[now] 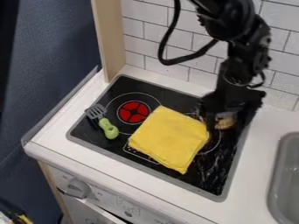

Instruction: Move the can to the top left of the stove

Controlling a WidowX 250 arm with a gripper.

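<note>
The black gripper (227, 117) hangs down over the right part of the stove, near its back right edge. A small tan and silvery object, seemingly the can (225, 120), sits right at the gripper and is partly hidden by it. Whether it is held or rests on the stove, I cannot tell. The black stove top (201, 178) has a grey rim and a red burner mark at its upper left.
A folded yellow cloth (169, 139) covers the middle of the stove, just left of the gripper. Toward the stove's left edge lies a green-handled spatula (109, 128). White tiles (158, 48) rise behind, and a grey sink (287, 175) is at the right.
</note>
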